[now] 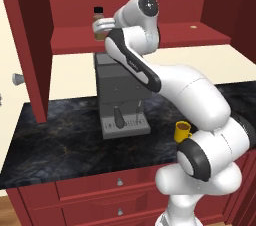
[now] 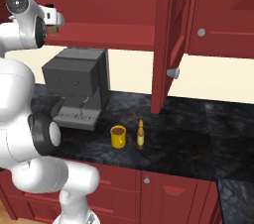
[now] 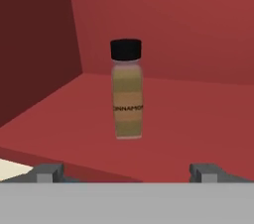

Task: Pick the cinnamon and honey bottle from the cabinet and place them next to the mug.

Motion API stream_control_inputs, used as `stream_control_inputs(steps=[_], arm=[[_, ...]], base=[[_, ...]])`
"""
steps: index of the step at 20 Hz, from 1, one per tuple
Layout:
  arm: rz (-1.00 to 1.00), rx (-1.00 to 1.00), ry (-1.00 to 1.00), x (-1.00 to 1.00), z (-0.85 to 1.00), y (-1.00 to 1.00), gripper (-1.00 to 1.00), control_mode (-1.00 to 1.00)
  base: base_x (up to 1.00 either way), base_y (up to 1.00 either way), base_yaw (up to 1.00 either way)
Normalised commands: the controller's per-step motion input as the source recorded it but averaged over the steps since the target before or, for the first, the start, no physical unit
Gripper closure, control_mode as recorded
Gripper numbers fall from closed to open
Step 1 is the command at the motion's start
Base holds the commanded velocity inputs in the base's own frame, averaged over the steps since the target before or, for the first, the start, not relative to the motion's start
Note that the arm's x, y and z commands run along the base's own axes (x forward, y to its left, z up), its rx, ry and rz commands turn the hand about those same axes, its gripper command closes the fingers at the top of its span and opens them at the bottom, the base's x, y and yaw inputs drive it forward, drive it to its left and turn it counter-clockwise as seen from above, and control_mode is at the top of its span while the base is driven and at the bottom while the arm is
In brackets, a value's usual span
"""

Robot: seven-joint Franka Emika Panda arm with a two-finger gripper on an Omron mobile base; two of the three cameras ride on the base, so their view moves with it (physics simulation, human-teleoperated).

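Note:
The cinnamon (image 3: 127,91), a small jar with a black cap and a tan label, stands upright on the shelf of the dark red cabinet (image 3: 198,129). My gripper (image 3: 126,173) is open just in front of the jar. Its fingertips (image 3: 47,172) are spread wide to either side and touch nothing. From the left base view the cinnamon (image 1: 98,20) peeks out behind my wrist on the cabinet (image 1: 70,40) shelf. The honey bottle (image 2: 141,135) stands upright on the dark counter, right beside the yellow mug (image 2: 118,137). The mug (image 1: 183,131) also shows beside my arm's elbow.
A grey coffee machine (image 1: 120,95) sits on the black counter (image 1: 60,135) under the shelf, directly below my hand. An open cabinet door (image 2: 166,39) with a round knob hangs to the right of the mug. Red drawers (image 1: 120,182) run along the front.

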Motion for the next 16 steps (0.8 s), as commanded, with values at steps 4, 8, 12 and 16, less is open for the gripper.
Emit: stream_control_inputs(steps=[4,8,12,16], arm=[[0.00,0.00,0.02,0.27,0.00,0.16,-1.00,-1.00],[0.00,0.00,0.07,0.26,0.00,0.17,-1.00,-1.00],[0.00,0.00,0.09,0.16,0.00,0.06,-1.00,-1.00],[0.00,0.00,0.06,0.00,0.00,0.00,-1.00,-1.00]], base=[[0.00,0.00,0.00],[0.00,0.00,0.00],[0.00,0.00,0.00],[0.00,0.00,0.00]])
